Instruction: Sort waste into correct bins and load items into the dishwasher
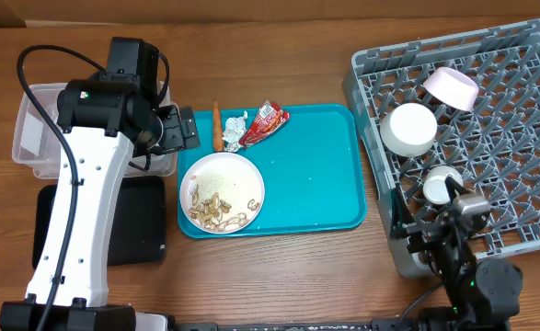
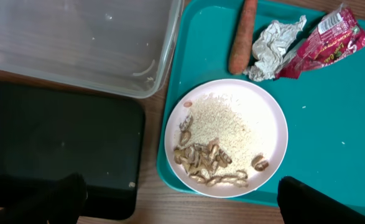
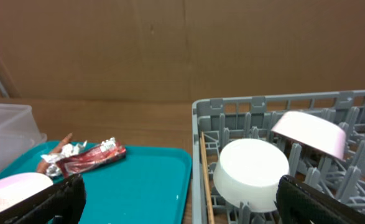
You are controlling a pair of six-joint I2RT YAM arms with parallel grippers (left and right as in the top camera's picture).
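Note:
The white plate [image 1: 221,193] with beige food scraps and rice [image 2: 210,163] sits on the teal tray's left side. The orange carrot [image 1: 217,126], foil ball [image 1: 235,131] and red-and-silver wrapper [image 1: 266,122] lie at the tray's back left; all three also show in the left wrist view, the carrot [image 2: 242,37] leftmost. Two white bowls [image 1: 407,129] [image 1: 451,87] sit upturned in the grey dish rack [image 1: 527,221]. A wooden chopstick [image 3: 205,180] lies along the rack's left wall. My left gripper [image 2: 188,211] is open and empty, high by the tray's left edge. My right gripper [image 3: 185,211] is open and empty by the rack's front left corner.
The clear tub [image 1: 35,138] stands at the far left with the black tray [image 1: 132,225] just in front of it, both left of the teal tray [image 1: 315,184]. My white left arm reaches over both bins. A cardboard wall stands behind the table.

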